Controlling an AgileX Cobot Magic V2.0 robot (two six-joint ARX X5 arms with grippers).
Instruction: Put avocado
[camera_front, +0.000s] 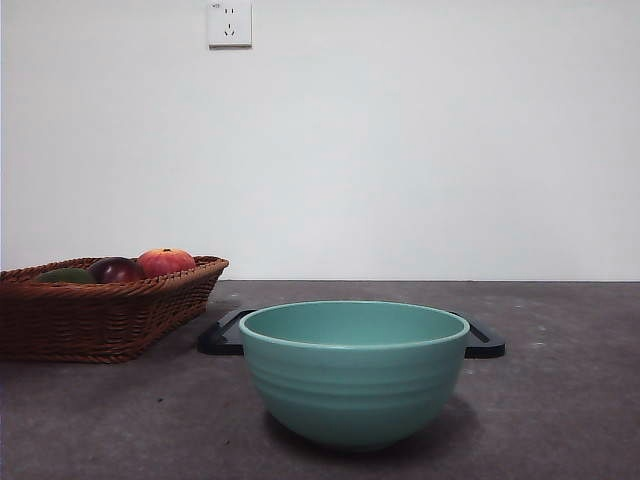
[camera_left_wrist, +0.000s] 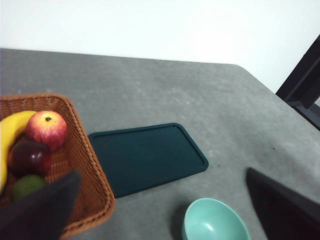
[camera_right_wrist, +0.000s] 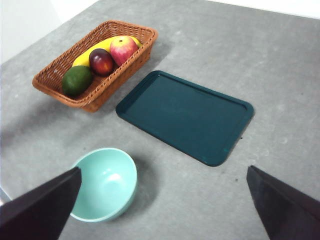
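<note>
We're at the very start: nothing is picked yet, and neither arm shows in the front view. The avocado (camera_right_wrist: 76, 80) sits in the wicker basket (camera_right_wrist: 55, 86) at the end nearest the teal bowl (camera_right_wrist: 105, 184), just beside the dark maroon fruit (camera_right_wrist: 101, 61), w/ the red apple (camera_right_wrist: 123, 49) and banana (camera_right_wrist: 92, 51) further along. The dark green tray (camera_right_wrist: 186, 116) lies next to the basket, nothing on it. Left gripper (camera_left_wrist: 160, 210) hangs back short of the basket, jaws spread wide, nothing btwn them; right gripper (camera_right_wrist: 162, 205) hangs back from the bowl and tray, also spread and holding nothing. Next move, as we judge it: left arm is closer, so it should drop over the avocado and close on it w/o nudging the maroon fruit. The task doesn't say where to put it; bowl or tray are both free.
</note>
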